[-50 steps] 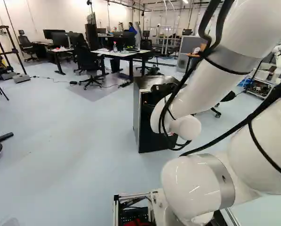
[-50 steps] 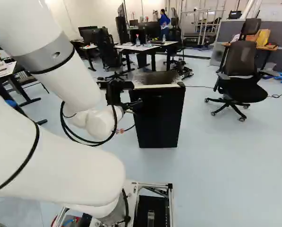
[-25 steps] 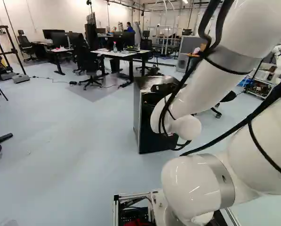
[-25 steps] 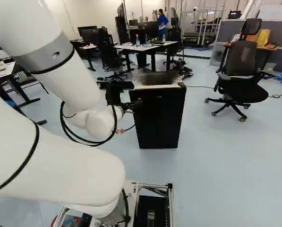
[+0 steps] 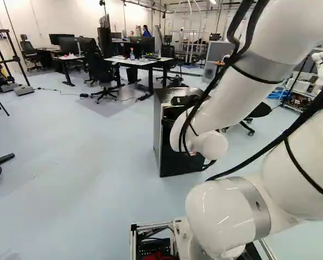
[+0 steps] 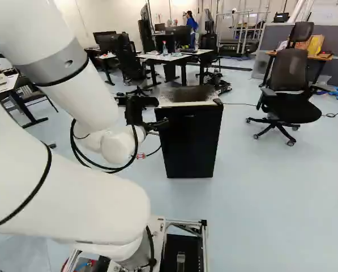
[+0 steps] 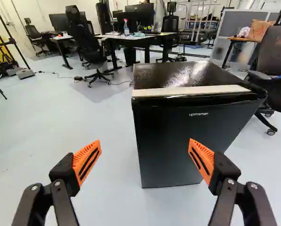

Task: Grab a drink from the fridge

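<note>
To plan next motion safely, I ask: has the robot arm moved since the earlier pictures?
Yes, slightly: in the left base view, the arm has shifted left against the fridge.

Fridge (image 7: 173,136) blocks the way ahead, door shut. Passage over its top; more along its side, over floor (image 7: 51,122), away from the office chair (image 6: 287,71). Behind fridge, white-topped desk (image 5: 139,62) bars the route

The base views looked ahead and slightly down from behind the arm (image 6: 72,198), on either side. The wrist view faced the fridge (image 7: 182,141) from nearer; all three shared it and the desk (image 6: 156,57) beyond.
</note>
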You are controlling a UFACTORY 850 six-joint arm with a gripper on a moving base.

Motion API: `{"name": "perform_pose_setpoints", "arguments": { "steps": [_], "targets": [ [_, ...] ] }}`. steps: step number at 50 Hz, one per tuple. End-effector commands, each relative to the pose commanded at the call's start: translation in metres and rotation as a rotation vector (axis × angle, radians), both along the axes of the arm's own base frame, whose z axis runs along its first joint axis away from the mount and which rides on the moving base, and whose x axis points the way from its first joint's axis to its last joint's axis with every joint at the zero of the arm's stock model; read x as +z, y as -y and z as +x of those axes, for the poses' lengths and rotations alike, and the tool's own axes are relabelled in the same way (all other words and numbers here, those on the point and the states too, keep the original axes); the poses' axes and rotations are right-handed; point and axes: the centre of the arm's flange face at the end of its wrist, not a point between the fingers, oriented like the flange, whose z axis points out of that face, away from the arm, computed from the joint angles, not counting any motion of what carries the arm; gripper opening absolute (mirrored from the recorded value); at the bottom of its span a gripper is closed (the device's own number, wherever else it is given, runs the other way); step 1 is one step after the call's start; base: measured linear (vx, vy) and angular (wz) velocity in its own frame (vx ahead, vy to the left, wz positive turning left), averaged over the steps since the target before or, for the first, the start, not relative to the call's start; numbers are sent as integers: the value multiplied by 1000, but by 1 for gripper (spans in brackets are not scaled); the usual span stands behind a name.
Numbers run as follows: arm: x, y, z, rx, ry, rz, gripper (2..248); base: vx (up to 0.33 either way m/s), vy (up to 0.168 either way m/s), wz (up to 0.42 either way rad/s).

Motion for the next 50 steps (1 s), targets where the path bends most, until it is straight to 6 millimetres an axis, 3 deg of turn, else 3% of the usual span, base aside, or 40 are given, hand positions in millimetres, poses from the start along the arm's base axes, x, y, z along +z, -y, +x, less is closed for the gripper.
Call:
{"name": "perform_pose_setpoints", "arguments": {
  "steps": [34,50],
  "targets": [
    [9,-25,4,-58,95,69,247,0,0,0],
    [2,-36,5,-97,102,87,247,0,0,0]
  ]
}}
